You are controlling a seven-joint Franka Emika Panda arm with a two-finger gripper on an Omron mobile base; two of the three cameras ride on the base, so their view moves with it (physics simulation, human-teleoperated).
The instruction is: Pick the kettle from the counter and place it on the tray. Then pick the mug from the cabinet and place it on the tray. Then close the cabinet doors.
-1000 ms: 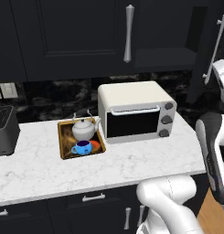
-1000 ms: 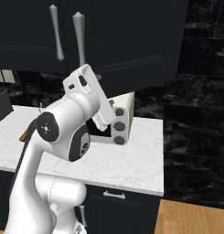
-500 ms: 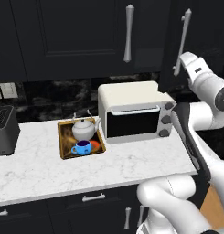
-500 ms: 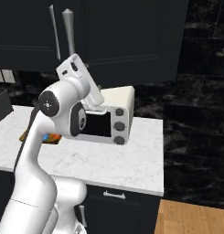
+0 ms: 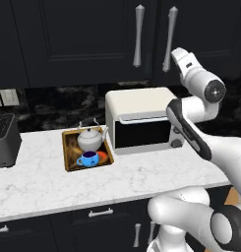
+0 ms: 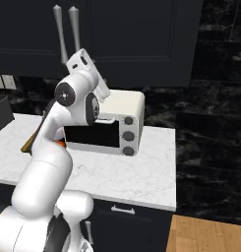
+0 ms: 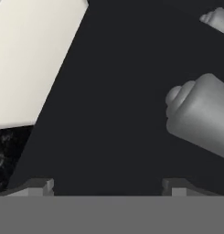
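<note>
Jaws are standing apart and empty as we are raising the gripper [image 7: 107,185] toward the cabinet doors [image 5: 92,39], the left one shut, the right one still slightly ajar. We are judging a final flat press near the right handle [image 5: 169,38] enough. Kettle [image 5: 90,139] and mug [image 5: 88,159] are sitting on the tray [image 5: 69,156], left of the toaster oven [image 5: 141,120]. The remaining door gap is hard to make out.

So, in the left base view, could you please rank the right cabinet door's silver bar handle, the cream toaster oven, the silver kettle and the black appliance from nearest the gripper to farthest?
1. Silver bar handle, just left of the gripper.
2. Cream toaster oven, below it.
3. Silver kettle, lower left on the wooden-rimmed tray.
4. Black appliance, far left.
</note>
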